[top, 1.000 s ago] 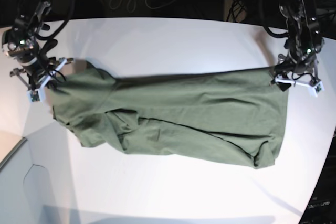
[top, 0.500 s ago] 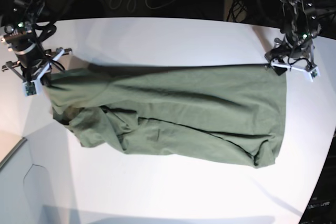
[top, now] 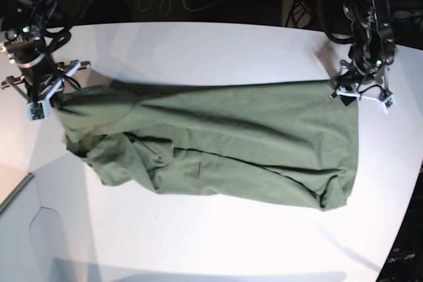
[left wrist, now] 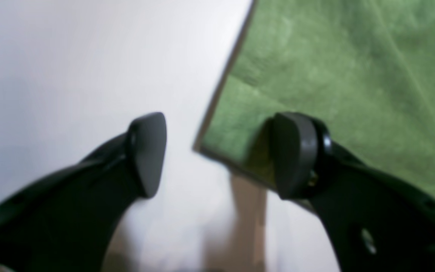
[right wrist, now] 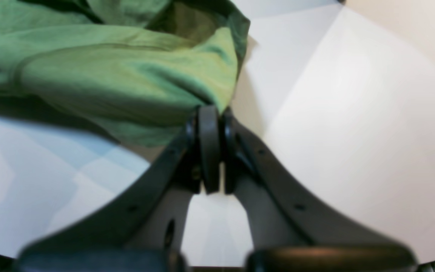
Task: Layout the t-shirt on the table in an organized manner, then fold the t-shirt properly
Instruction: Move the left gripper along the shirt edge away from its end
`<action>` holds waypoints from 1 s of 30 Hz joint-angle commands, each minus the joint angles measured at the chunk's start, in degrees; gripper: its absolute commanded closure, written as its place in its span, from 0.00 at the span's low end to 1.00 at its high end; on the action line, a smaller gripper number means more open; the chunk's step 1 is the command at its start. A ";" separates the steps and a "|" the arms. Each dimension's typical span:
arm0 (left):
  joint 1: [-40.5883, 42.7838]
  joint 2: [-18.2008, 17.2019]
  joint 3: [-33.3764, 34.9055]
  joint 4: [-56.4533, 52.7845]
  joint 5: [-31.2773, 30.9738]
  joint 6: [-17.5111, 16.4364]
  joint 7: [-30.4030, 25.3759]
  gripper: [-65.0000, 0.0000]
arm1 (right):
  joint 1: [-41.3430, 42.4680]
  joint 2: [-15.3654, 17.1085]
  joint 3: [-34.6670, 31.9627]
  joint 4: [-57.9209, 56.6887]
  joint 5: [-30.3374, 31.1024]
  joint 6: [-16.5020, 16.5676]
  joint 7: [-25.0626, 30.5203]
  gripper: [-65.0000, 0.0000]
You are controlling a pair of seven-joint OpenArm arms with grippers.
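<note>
A: What is seen to have changed at the right edge of the tabletop [top: 218,44]?

B: The left gripper [left wrist: 217,155] is now found with its jaws parted wide and nothing between them. The hem corner of the t-shirt [top: 218,140] is about to be gripped there; in the left wrist view that corner lies flat on the white surface, with one fingertip [left wrist: 293,155] poised over its edge and the other over bare tabletop.

A: And at the left edge?

B: The right gripper [right wrist: 212,149] is kept shut on the t-shirt's other end. A bunched fold of green cloth is pinched between the pads and held well lifted, so that a shadow is cast beneath it.

A: Where is the garment left, then?

B: It is stretched lengthwise across the middle of the tabletop, nearer the far edge than before. Its upper border is drawn fairly straight, while the near-left part is still rumpled and doubled over.

A: What is meant for the task?

B: The pulling-out is judged nearly finished. Spreading of the crumpled sleeve area is probably still needed before any fold is attempted.
</note>
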 commanded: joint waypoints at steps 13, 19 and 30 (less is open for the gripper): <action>1.59 -0.65 -0.42 11.63 -0.31 0.12 0.15 0.99 | 0.62 0.46 0.13 0.98 0.55 0.34 1.24 1.00; 2.47 -0.65 -0.69 14.44 -0.40 0.12 0.24 1.00 | 0.80 0.46 0.04 0.98 0.55 0.34 1.24 1.00; -5.88 -0.65 -0.16 13.74 -0.31 0.20 0.15 1.00 | 3.78 0.55 -0.05 0.98 0.28 0.34 1.24 1.00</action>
